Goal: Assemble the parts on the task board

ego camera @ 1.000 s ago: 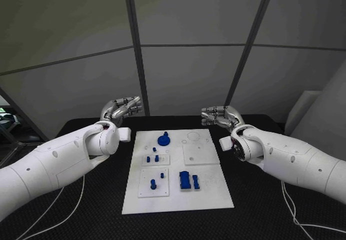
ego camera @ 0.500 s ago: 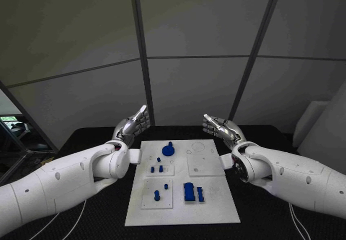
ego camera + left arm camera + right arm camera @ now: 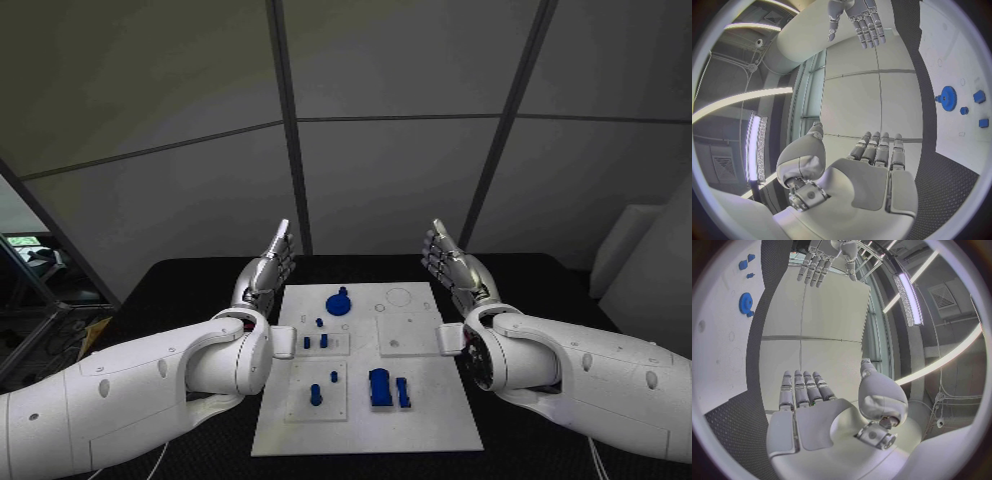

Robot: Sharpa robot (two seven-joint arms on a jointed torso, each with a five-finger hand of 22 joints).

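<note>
Both our hands, left hand (image 3: 270, 262) and right hand (image 3: 451, 264), stand flat-fingered, holding nothing, flanking the task board's (image 3: 433, 415) 12 o'clock edge. Blue parts (image 3: 379, 386) sit untouched mid-board.

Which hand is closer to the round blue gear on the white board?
Left. The left hand is raised beside the board's far left corner, close to the round blue gear; the right hand is raised across the board, farther off.

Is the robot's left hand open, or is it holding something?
Open. The left hand is raised beside the task board with straight fingers and a bare palm, holding nothing.
</note>
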